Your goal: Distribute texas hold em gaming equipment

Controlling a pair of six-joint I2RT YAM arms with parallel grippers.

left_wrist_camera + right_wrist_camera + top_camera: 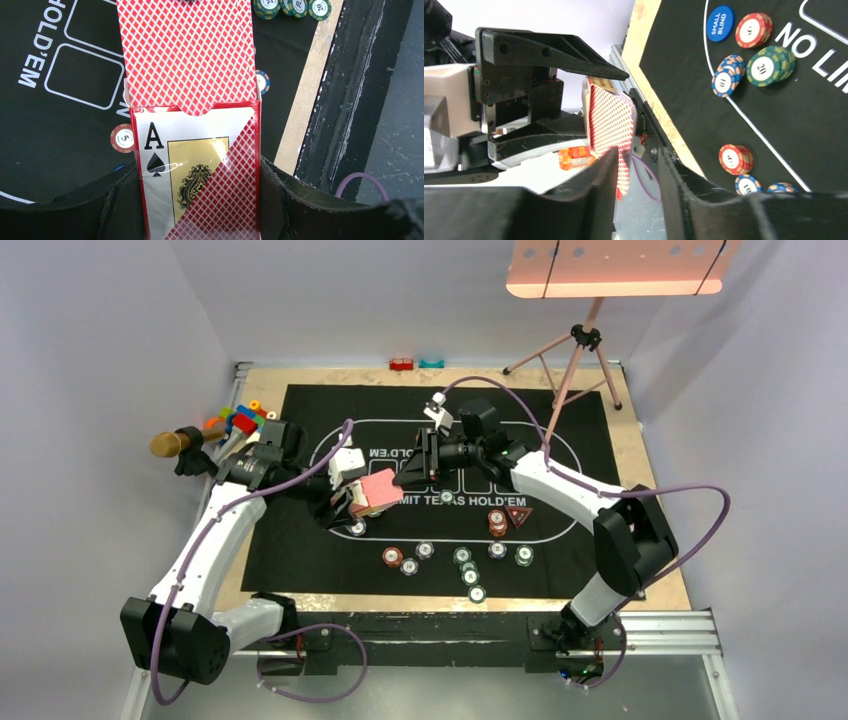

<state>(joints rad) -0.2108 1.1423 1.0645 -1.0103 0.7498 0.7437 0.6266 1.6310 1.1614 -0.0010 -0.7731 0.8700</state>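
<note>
My left gripper (197,165) is shut on a red diamond-patterned playing-card box (200,175) with an ace of spades on its face. The box's flap (185,55) stands open. From above, the box (375,490) hangs over the mat's left-middle. My right gripper (639,152) is open around the flap's edge (624,170), which rests against one finger, with a gap on the other side. Striped poker chips (463,556) lie in small stacks on the near half of the mat, beside a red triangle marker (518,515). A blue "small blind" disc (720,23) shows in the right wrist view.
The black Hold'em mat (300,560) covers a wooden board. A gold-headed microphone (175,443) and toy bricks (240,420) lie at the far left. A pink tripod (580,350) stands at the far right. The metal rail (680,625) runs along the near edge.
</note>
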